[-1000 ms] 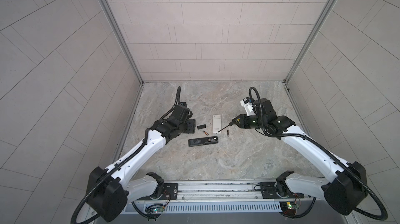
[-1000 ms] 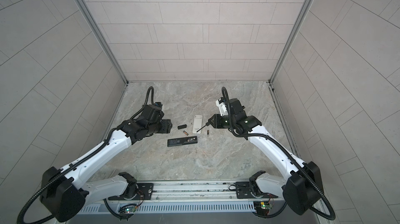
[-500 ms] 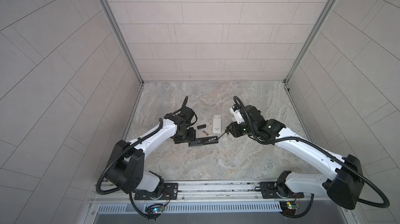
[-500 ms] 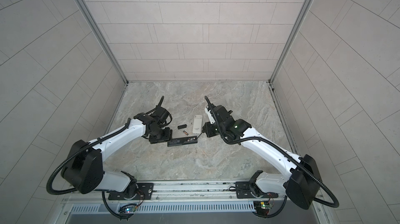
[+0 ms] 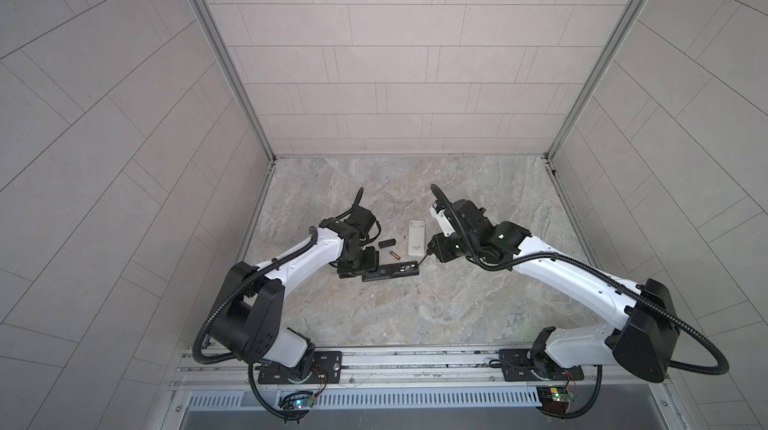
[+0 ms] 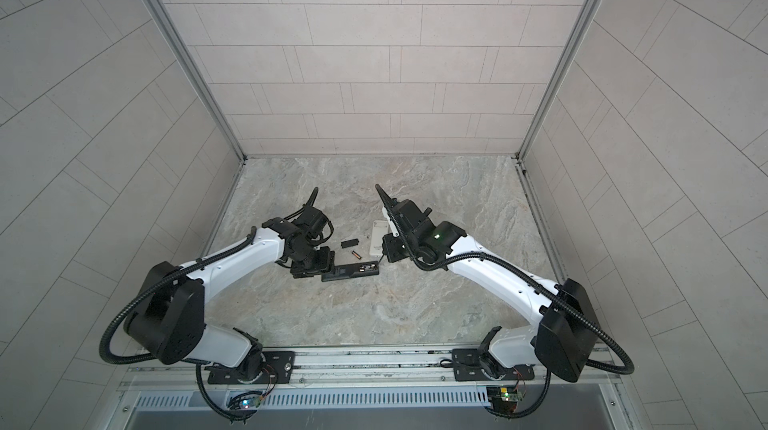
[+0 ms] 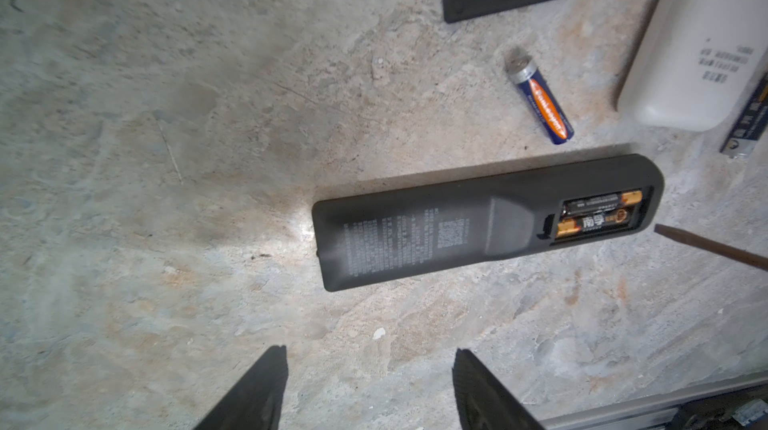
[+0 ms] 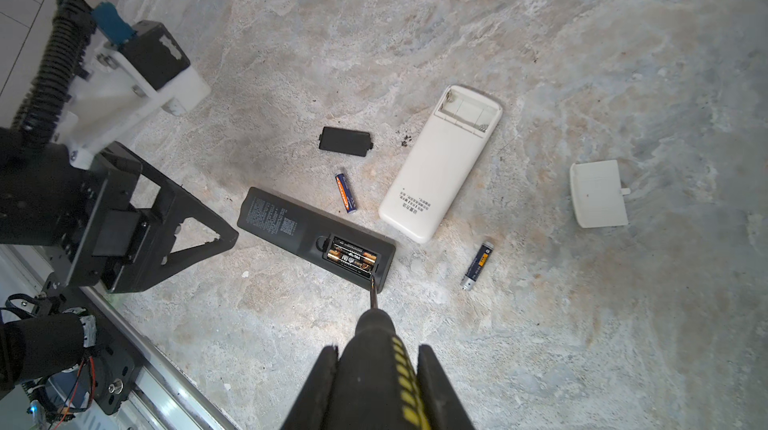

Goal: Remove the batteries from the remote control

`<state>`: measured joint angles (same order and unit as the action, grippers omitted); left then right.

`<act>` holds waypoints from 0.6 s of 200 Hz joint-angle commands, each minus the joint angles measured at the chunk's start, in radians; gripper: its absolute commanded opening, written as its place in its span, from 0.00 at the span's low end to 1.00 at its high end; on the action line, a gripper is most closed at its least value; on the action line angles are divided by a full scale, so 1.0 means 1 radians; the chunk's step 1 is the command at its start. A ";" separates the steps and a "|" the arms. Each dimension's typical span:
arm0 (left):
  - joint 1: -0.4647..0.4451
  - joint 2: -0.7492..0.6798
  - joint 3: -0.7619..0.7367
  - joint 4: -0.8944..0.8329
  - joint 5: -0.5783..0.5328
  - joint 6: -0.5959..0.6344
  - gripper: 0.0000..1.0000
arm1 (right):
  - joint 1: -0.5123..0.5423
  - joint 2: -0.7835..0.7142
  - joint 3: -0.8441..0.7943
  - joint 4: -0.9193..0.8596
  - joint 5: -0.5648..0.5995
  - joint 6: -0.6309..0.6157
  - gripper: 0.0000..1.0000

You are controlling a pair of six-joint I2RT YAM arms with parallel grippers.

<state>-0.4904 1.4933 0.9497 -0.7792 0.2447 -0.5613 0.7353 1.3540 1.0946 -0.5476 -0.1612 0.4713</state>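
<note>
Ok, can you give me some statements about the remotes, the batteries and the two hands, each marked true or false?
1. The black remote holds two black-and-gold batteries in its open compartment. True.
2. The white remote has one battery inside. False: its open compartment is empty.
3. The right hand is shut on the screwdriver. True.
4. The left hand grips the black remote. False: it is open, with nothing between its fingers.
5. Two blue batteries lie loose on the table. True.
</note>
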 commanded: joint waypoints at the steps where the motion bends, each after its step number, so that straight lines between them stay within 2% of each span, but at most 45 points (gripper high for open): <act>1: 0.005 0.035 0.000 0.004 0.006 0.004 0.71 | 0.011 0.021 0.028 -0.018 0.022 0.009 0.07; 73: 0.009 0.099 0.024 0.025 0.021 0.040 0.69 | 0.021 0.083 0.074 -0.064 0.055 0.020 0.06; 120: 0.009 0.127 0.013 0.023 0.003 0.061 0.69 | 0.022 0.107 0.094 -0.089 0.029 0.048 0.06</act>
<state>-0.4885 1.5982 0.9554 -0.7448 0.2653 -0.5194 0.7509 1.4368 1.1667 -0.5884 -0.1417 0.4953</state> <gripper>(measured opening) 0.690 0.292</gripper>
